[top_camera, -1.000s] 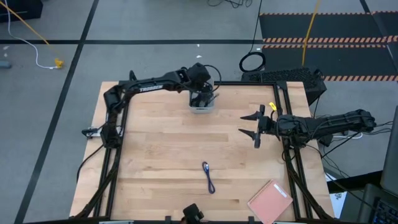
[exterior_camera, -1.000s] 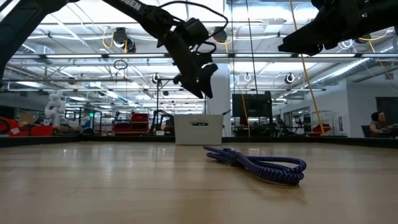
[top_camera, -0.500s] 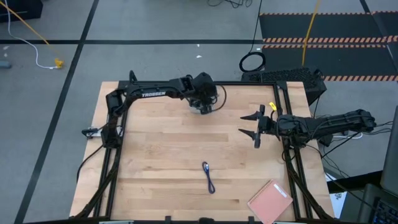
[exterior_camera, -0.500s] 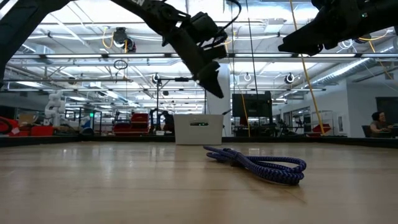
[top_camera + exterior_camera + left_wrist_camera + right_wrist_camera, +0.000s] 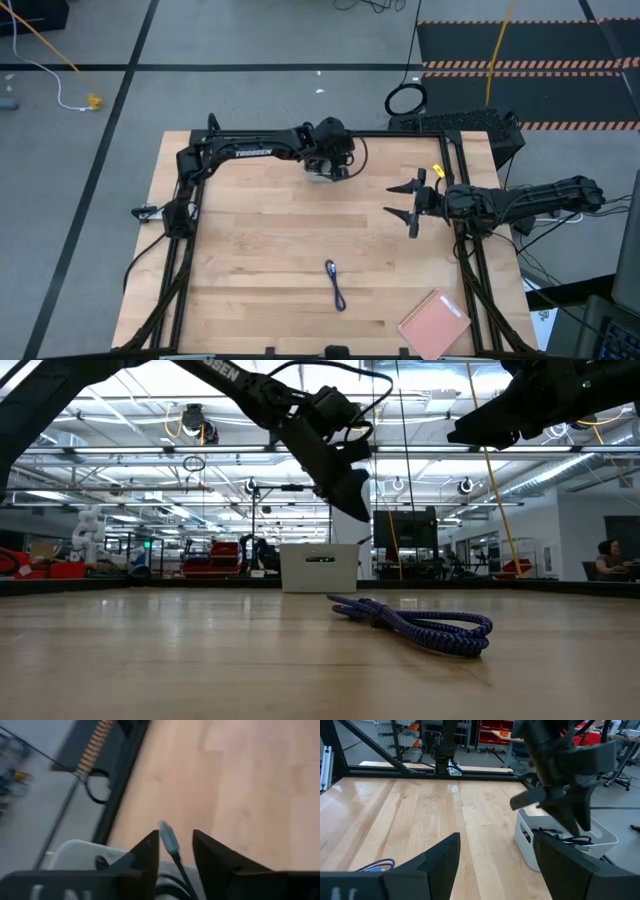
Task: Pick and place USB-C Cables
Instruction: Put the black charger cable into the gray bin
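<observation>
- Two dark arms reach over the pale wooden worktop (image 5: 260, 240); the left hand (image 5: 330, 168) hangs above the small white plastic bin (image 5: 570, 845) at the worktop's far edge, its fingers (image 5: 215, 860) drawn close with a thin black cable with a grey plug end (image 5: 169, 840) between them but not pinched
- In the right wrist view more black cable (image 5: 570, 839) lies coiled inside the white bin, and the left hand (image 5: 565, 802) hovers right over the bin's opening
- One blue-purple braided cable (image 5: 335, 284) lies loosely folded on the bare wood near the front middle of the worktop, well apart from the bin and from both hands; the low view shows it (image 5: 420, 625) flat on the surface in front of the bin (image 5: 320, 567)
- Right hand (image 5: 405, 200) is held in the air over the right half of the worktop, fingers (image 5: 435, 865) spread wide and holding nothing
- Pink flat notebook (image 5: 435, 322) rests at the front right corner
</observation>
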